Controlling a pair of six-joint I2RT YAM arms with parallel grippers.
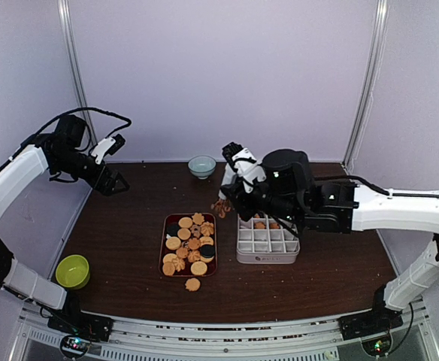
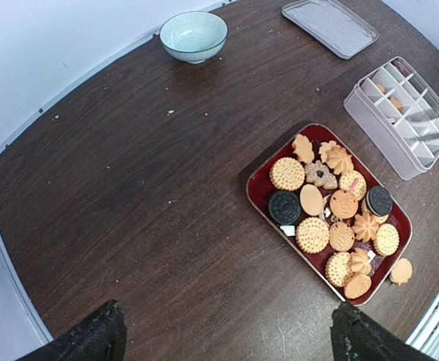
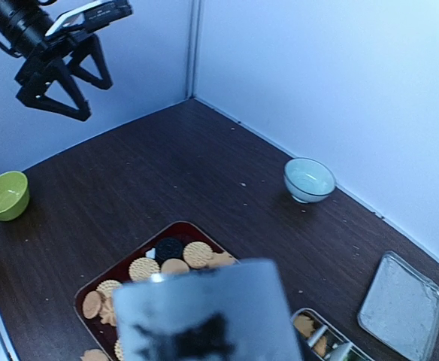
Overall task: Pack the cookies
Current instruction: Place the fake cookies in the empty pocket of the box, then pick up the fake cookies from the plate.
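Several cookies (image 1: 189, 244), golden ones and a few black ones, lie on a dark red tray (image 2: 268, 214) at mid table. The tray also shows in the right wrist view (image 3: 129, 256). A white divided box (image 1: 267, 244) stands right of the tray and holds a few cookies (image 2: 396, 103). My right gripper (image 1: 223, 203) hovers between the tray's far corner and the box, with a pale tool that ends in brown prongs in its grip. In its own view the tool is a blurred grey block, the gripper part open. My left gripper (image 1: 113, 183) is open, empty and raised at the far left.
A pale blue bowl (image 1: 201, 165) stands at the back edge. A green bowl (image 1: 72, 271) sits near the front left. A grey lid (image 2: 330, 26) lies behind the box. One loose cookie (image 1: 193, 284) lies on the table by the tray's near end.
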